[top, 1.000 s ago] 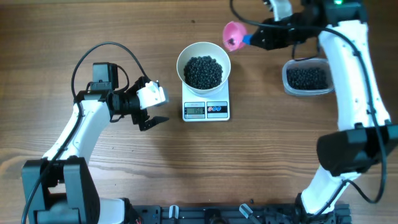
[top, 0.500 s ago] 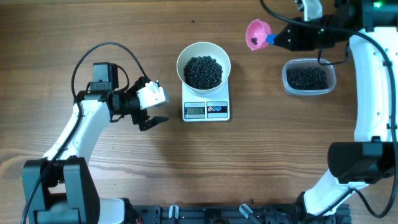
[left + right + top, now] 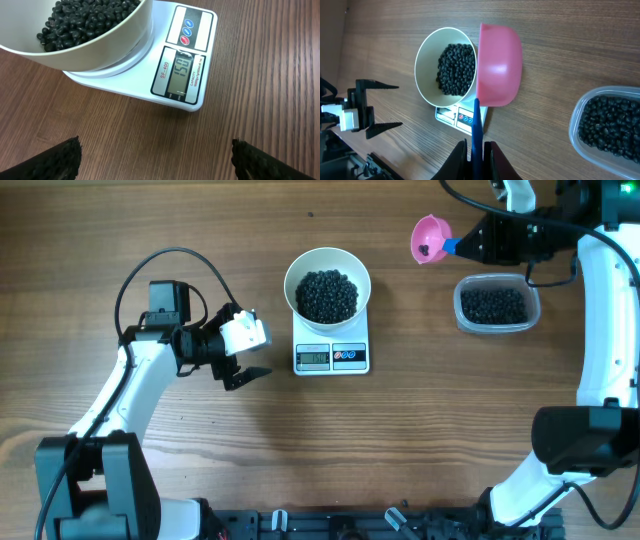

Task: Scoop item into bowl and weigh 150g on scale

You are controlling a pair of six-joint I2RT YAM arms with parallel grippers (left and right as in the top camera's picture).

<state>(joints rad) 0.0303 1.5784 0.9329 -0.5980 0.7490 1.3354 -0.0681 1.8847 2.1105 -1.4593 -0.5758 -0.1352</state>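
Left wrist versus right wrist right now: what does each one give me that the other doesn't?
Only the left wrist: the display close up, its digits large enough to read.

Only the right wrist: the pink scoop, its blue handle pinched in the shut right gripper, and the clear tub holding more beans.

Both: the white bowl heaped with black beans, sitting on the scale, and the open left gripper, empty.
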